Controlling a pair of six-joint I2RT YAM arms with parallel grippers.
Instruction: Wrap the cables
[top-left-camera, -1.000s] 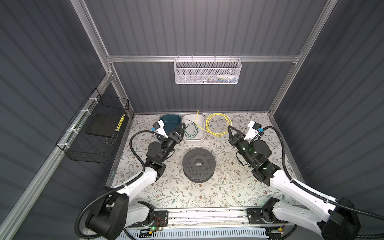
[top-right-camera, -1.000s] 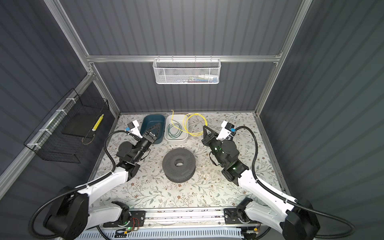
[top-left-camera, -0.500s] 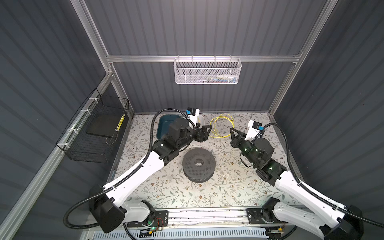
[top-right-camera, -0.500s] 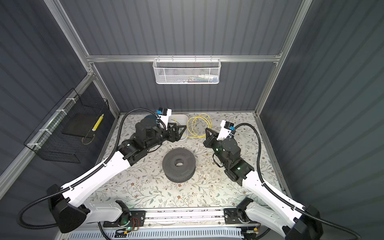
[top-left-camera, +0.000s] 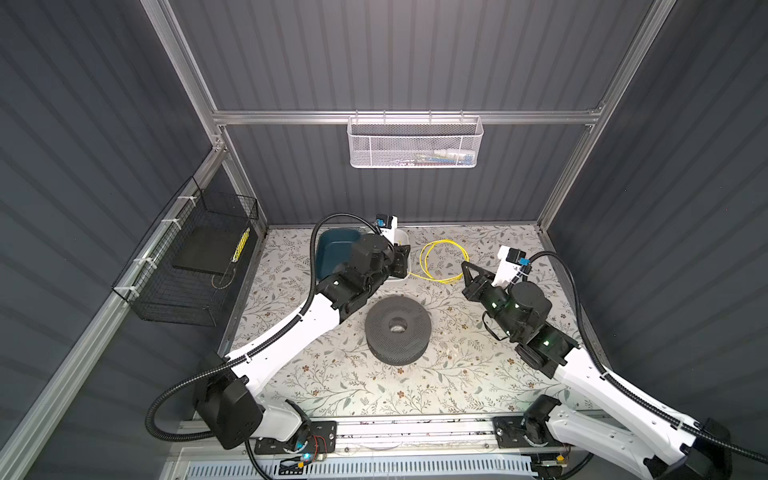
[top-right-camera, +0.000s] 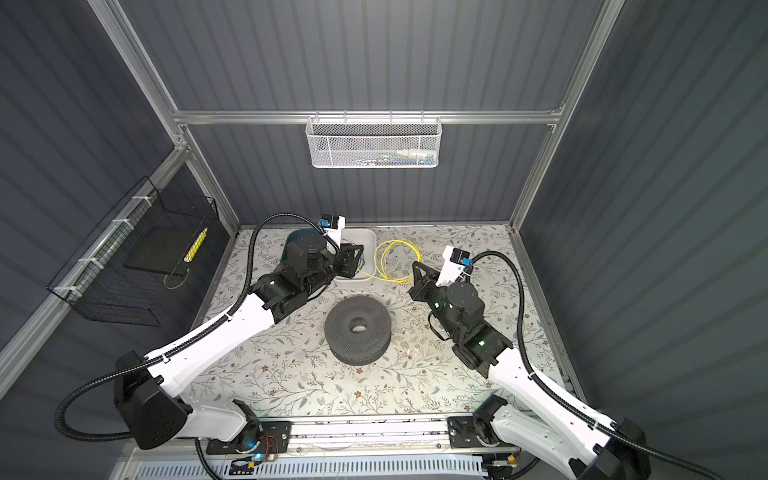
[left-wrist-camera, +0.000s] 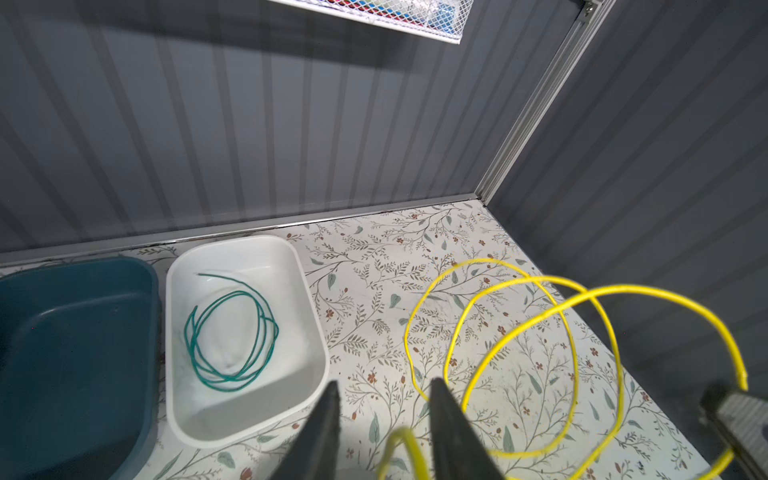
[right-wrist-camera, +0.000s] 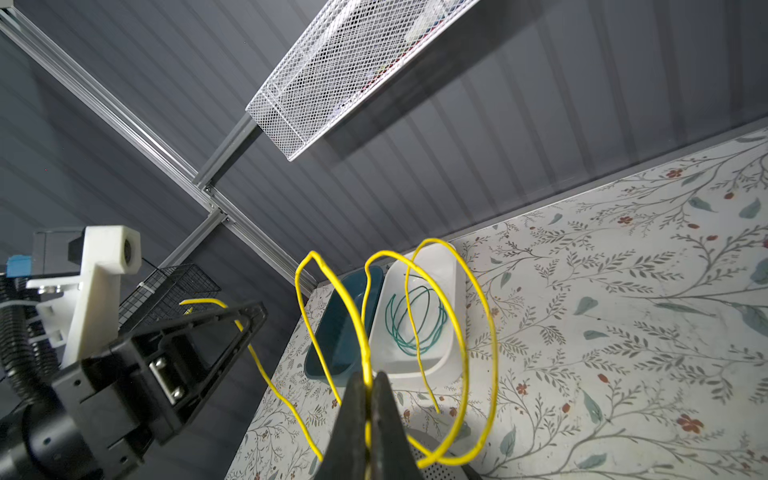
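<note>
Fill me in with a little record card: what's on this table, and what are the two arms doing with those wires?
Yellow cable: loose loops over the flowered table, between the two arms
Green cable: coiled inside the white tub
Blue tub: beside the white one
Right pincer: shut on the yellow cable
Left pincer: jaws apart, a yellow strand running between them
Black reel: mid-table, no cable on it
</note>
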